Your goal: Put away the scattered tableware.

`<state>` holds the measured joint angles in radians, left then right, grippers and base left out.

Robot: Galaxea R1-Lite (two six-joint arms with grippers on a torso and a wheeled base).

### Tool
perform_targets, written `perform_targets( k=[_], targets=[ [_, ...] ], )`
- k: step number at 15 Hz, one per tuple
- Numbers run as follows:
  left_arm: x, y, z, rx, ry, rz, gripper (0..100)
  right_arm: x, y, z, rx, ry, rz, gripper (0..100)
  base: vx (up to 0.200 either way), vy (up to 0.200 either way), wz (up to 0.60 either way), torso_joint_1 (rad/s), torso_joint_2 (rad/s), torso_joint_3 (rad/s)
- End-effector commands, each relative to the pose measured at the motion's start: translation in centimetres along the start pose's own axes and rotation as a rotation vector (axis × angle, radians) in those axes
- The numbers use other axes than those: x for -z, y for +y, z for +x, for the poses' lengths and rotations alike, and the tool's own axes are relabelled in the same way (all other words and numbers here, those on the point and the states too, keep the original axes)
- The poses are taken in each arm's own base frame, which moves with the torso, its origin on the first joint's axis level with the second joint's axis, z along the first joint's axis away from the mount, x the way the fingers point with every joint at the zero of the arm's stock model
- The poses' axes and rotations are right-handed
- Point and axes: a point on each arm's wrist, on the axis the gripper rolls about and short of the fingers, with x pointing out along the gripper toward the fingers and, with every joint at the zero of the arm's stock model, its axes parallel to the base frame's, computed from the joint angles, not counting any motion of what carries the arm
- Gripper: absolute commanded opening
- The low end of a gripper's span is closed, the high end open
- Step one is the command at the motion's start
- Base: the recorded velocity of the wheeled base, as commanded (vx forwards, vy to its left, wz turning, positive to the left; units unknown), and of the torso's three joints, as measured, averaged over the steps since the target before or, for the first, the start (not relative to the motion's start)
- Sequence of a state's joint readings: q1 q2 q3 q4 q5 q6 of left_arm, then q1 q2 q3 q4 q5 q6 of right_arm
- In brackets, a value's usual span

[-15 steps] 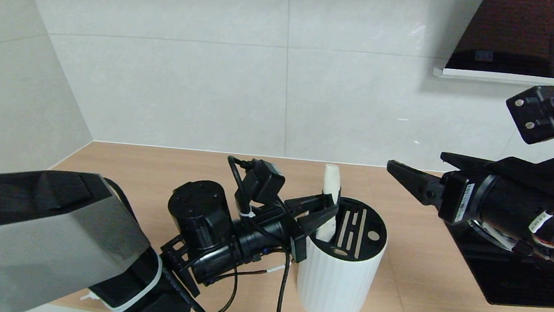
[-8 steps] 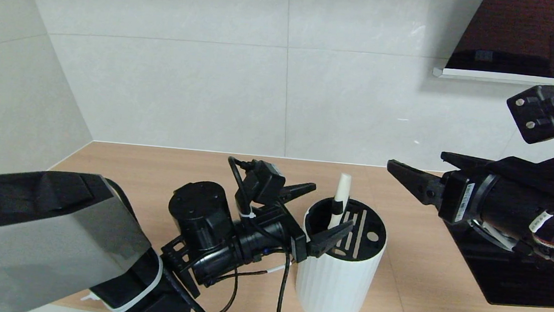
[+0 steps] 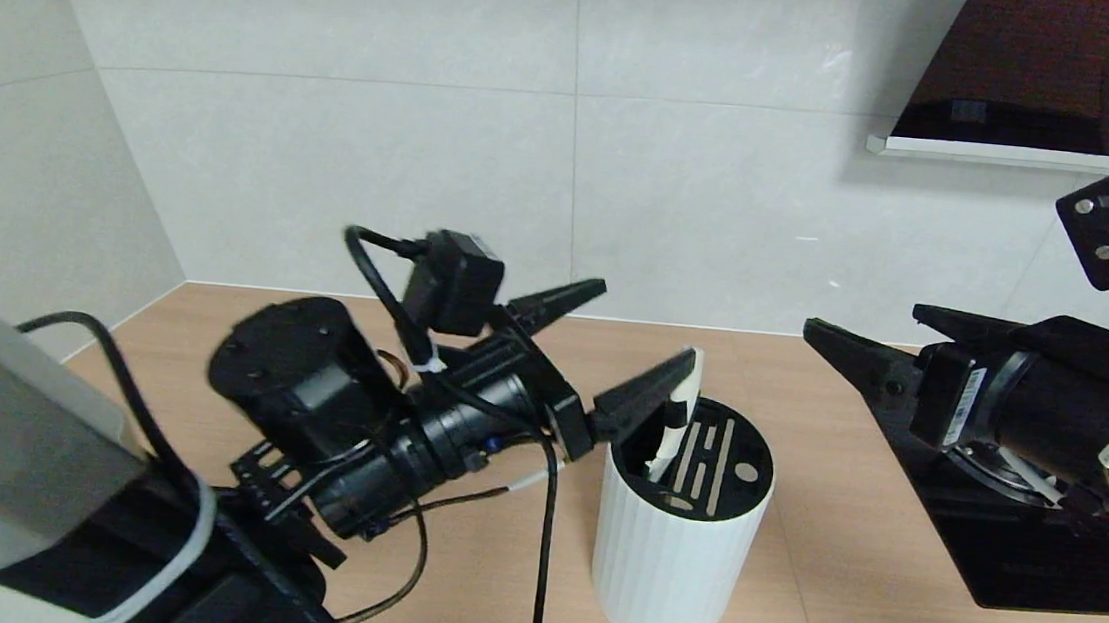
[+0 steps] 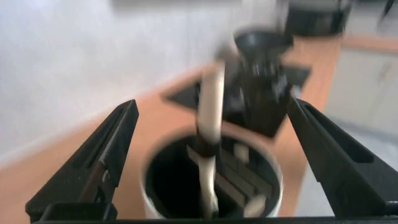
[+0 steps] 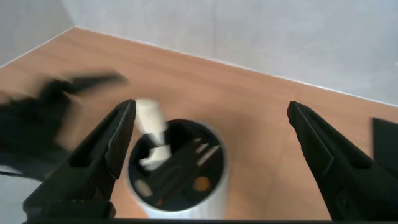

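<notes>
Cream-handled utensil [image 3: 692, 384] stood in the white holder [image 3: 680, 543], with both pincers spread wide.

The ribbed holder sat on the wooden desk [image 3: 310, 350], and the utensil leaned in its round opening beside the narrow slots. The left pincer [image 3: 647, 325] hung just above the holder's rim, fingers wide apart and gripping nothing, with the handle between them but clear of both. The right pincer [image 3: 865, 319] was open and empty, well apart, over a black hob [image 3: 1044, 565].

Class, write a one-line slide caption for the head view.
Open left gripper beside a white holder with a white-handled utensil standing in it.
</notes>
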<state>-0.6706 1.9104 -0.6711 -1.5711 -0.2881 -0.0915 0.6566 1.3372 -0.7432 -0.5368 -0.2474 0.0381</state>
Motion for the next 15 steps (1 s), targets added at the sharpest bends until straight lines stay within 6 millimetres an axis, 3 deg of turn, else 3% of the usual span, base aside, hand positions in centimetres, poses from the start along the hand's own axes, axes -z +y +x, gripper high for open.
perform_targets(
  k=[1, 2, 3, 5, 7, 9, 12, 15],
  targets=[
    [-7.6, -0.2, -3.5, -0.072, -0.188, 0.067, 100, 0.7, -1.7, -2.3, 0.056, -0.012, 0.004, 100, 0.000, 0.000, 0.00, 0.000, 0.00, 0.000],
    [-9.8, -0.2, -6.4, -0.126, -0.232, 0.090, 100, 1.3, -2.9, -4.9, 0.095, -0.030, 0.008, 100, 0.000, 0.000, 0.00, 0.000, 0.00, 0.000],
    [-10.3, -0.1, -7.7, -0.149, -0.236, 0.093, 100, 1.6, -3.3, -6.0, 0.109, -0.041, 0.009, 100, 0.000, 0.000, 0.00, 0.000, 0.00, 0.000],
    [-11.4, -0.6, -12.3, -0.226, -0.242, 0.127, 100, 2.6, -4.7, -10.3, 0.174, -0.112, 0.018, 100, 0.000, 0.000, 0.00, 0.000, 0.00, 0.000],
    [-11.9, -1.3, -15.6, -0.291, -0.232, 0.153, 100, 3.2, -5.3, -13.8, 0.224, -0.193, 0.008, 100, 0.000, 0.000, 0.00, 0.000, 0.00, 0.000],
    [-13.1, -2.9, -19.4, -0.361, -0.239, 0.187, 100, 4.3, -5.7, -18.3, 0.319, -0.250, -0.029, 100, 0.000, 0.000, 0.00, 0.000, 0.00, 0.000],
    [-14.3, -6.2, -23.7, -0.378, -0.232, 0.155, 100, 5.5, -5.1, -23.4, 0.413, -0.281, -0.068, 100, 0.000, 0.000, 0.00, 0.000, 0.00, 0.000],
    [-14.7, -9.3, -27.4, -0.398, -0.218, 0.126, 100, 7.7, -4.6, -26.6, 0.425, -0.279, -0.075, 100, 0.000, 0.000, 0.00, 0.000, 0.00, 0.000]
  ],
)
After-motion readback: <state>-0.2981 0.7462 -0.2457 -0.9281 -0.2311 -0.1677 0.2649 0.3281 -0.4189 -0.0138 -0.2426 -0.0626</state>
